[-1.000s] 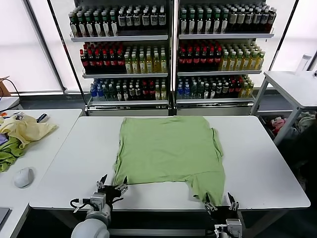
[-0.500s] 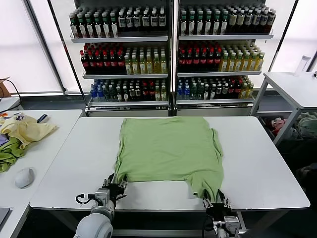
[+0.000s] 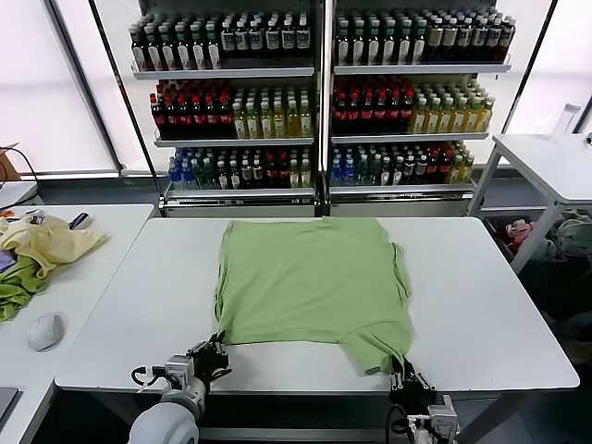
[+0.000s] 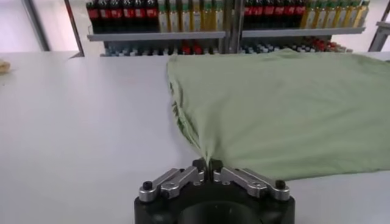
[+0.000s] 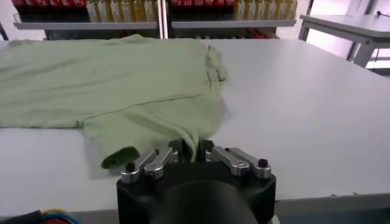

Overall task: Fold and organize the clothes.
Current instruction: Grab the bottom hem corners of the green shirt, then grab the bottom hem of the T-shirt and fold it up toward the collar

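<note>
Lowered and closed since the earlier frames: both grippers. Left gripper (image 4: 208, 172) closed on the near-left corner; right gripper (image 5: 190, 151) closed on the near-right sleeve end. Shirt (image 3: 310, 277) flat and plain side up at mid-table (image 3: 490, 305), slightly bunched near the right grip. No fold visible yet; folding and tidying all remaining, apparently.

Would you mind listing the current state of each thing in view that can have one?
polo shirt: spread flat on the white table, near edge pinched at two corners.
left gripper: shut on the shirt's near corner.
right gripper: shut on the shirt's other near corner.
pale yellow garment: crumpled on the side table.
</note>
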`<action>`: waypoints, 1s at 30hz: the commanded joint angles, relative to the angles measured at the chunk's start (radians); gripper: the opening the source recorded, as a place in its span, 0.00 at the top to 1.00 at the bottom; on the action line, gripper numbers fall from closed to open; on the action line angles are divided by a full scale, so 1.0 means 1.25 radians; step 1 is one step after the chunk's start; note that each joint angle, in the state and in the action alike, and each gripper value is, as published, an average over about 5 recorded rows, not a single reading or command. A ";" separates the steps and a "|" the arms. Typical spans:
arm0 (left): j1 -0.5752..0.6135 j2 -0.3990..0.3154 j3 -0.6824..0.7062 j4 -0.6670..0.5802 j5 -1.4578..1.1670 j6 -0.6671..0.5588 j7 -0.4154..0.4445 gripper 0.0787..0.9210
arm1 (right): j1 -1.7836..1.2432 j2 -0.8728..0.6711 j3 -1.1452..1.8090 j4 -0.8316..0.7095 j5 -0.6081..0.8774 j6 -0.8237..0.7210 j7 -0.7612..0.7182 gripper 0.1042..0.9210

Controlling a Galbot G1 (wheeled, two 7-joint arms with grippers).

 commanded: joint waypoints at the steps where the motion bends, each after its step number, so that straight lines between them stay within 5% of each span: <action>1: 0.004 0.027 -0.026 -0.085 -0.075 -0.023 0.008 0.97 | 0.004 -0.033 0.037 0.079 0.007 0.049 -0.014 0.95; 12: -0.058 0.097 -0.021 -0.101 -0.101 -0.035 0.023 0.97 | 0.136 -0.083 0.054 0.020 0.009 0.071 -0.020 0.97; 30: -0.259 0.097 0.105 0.144 -0.025 -0.053 -0.008 0.97 | 0.409 -0.136 -0.067 -0.221 0.015 0.019 -0.026 0.97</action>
